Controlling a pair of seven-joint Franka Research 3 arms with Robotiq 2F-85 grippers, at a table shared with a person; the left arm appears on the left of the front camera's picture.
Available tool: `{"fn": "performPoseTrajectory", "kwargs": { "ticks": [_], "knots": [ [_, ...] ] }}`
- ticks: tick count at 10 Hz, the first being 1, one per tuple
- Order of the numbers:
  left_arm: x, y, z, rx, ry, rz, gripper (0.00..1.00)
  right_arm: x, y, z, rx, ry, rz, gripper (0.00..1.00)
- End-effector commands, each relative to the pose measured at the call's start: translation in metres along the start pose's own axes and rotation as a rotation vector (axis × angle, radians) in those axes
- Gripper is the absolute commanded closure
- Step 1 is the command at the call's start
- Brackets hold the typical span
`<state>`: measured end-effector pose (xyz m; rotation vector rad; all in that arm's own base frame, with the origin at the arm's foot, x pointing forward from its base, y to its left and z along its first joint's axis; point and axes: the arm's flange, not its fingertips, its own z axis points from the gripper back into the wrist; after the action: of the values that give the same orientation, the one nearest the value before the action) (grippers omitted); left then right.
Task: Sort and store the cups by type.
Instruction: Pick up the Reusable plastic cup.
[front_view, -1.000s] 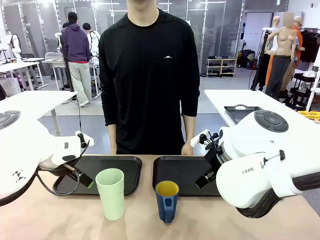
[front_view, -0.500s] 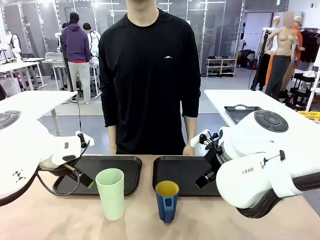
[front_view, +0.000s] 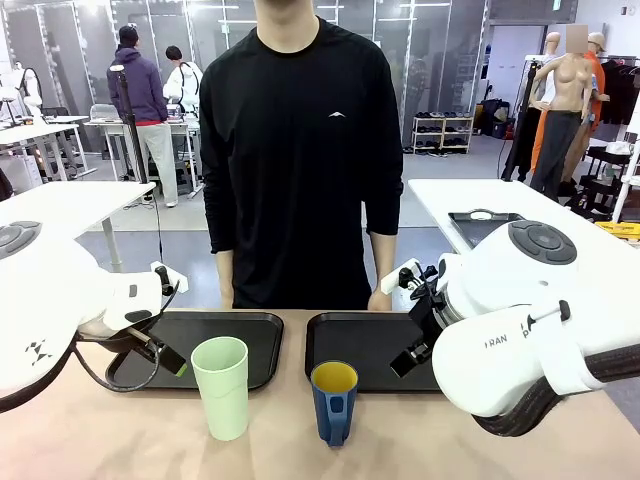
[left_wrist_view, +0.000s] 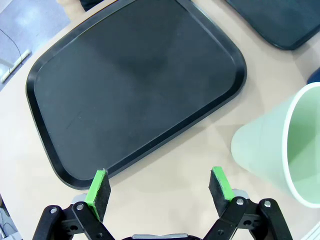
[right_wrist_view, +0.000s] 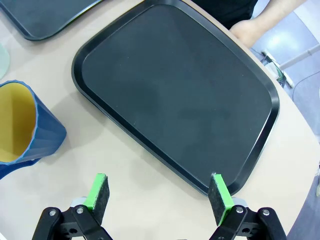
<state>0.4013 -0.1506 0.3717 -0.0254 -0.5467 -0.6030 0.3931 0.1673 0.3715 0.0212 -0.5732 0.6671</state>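
- Person (front_view: 300, 150) in black at far edge, unmoved; background figure in purple hoodie (front_view: 140, 90) shifted left since a second ago.
- Left tray (front_view: 255, 340), right tray (front_view: 360, 345) side by side on table (front_view: 120, 440), as before.
- Mint tumbler (front_view: 222, 390) upright before left tray, same spot.
- Blue mug (front_view: 333, 405) upright before right tray, same spot.
- Left gripper (left_wrist_view: 159, 179) and right gripper (right_wrist_view: 159, 182) spread wide, holding nothing, each above own tray's near edge.

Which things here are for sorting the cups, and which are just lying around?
For the job: mint-green tumbler; dark blue mug; probably the left black tray and right black tray, both bare.
Just lying about: spare tray on the side table at the far right.
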Motion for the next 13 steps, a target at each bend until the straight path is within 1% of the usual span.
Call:
{"fn": "performPoseTrajectory", "kwargs": {
  "ticks": [1,8,9,11,12,13],
  "knots": [
    [0.0,0.0,0.0,0.0,0.0,0.0,0.0,0.0,0.0,0.0,0.001,0.0,-0.003,0.0],
    [0.0,0.0,0.0,0.0,0.0,0.0,0.0,0.0,0.0,0.0,0.0,0.0,0.0,0.0],
    [0.002,-0.004,0.007,0.016,-0.009,-0.002,0.0,0.003,0.006,0.01,0.005,0.021,-0.042,0.0],
    [0.01,-0.011,0.04,0.023,-0.037,0.069,0.0,0.013,0.02,0.048,-0.008,0.026,-0.124,0.0],
    [0.012,-0.015,0.058,0.04,0.008,0.129,0.0,0.02,0.025,0.07,-0.039,0.031,-0.171,0.0],
    [0.017,-0.02,0.073,0.037,0.026,0.217,0.0,0.027,0.031,0.089,-0.054,0.04,-0.224,0.0]
  ]
}}
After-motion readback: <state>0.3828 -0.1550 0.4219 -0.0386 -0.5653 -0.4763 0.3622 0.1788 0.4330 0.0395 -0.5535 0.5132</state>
